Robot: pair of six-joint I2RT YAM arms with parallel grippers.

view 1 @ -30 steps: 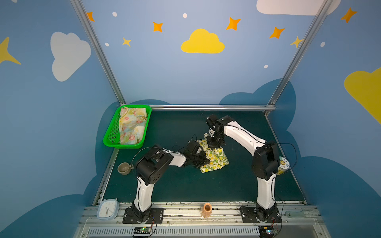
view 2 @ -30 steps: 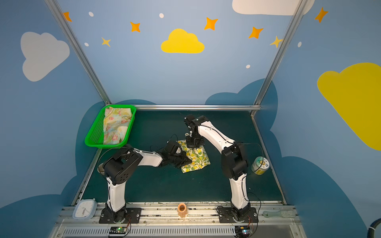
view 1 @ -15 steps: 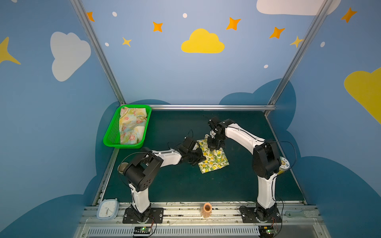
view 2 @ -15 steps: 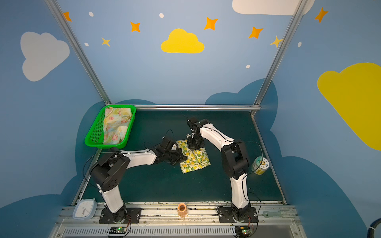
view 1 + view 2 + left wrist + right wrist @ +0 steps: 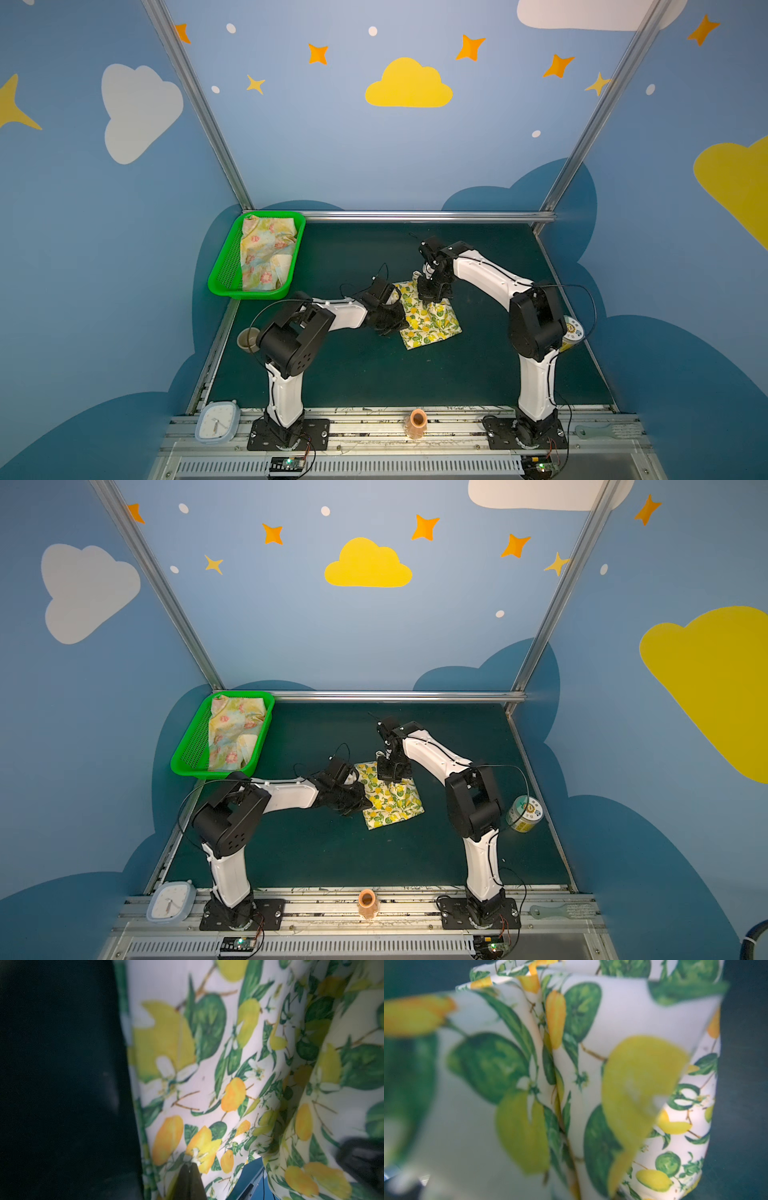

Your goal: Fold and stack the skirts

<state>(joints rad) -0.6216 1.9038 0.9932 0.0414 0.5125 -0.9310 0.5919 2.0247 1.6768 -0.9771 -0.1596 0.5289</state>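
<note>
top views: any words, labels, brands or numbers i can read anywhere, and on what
No text here is legible.
tin: printed label on its lid, too small to read
clock: dial marks too small to read
lemon skirt and flowered skirt: pattern only, no words

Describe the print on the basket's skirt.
Skirt: pale yellow, pink flowers, blue-green blotches; best in a top view.
</note>
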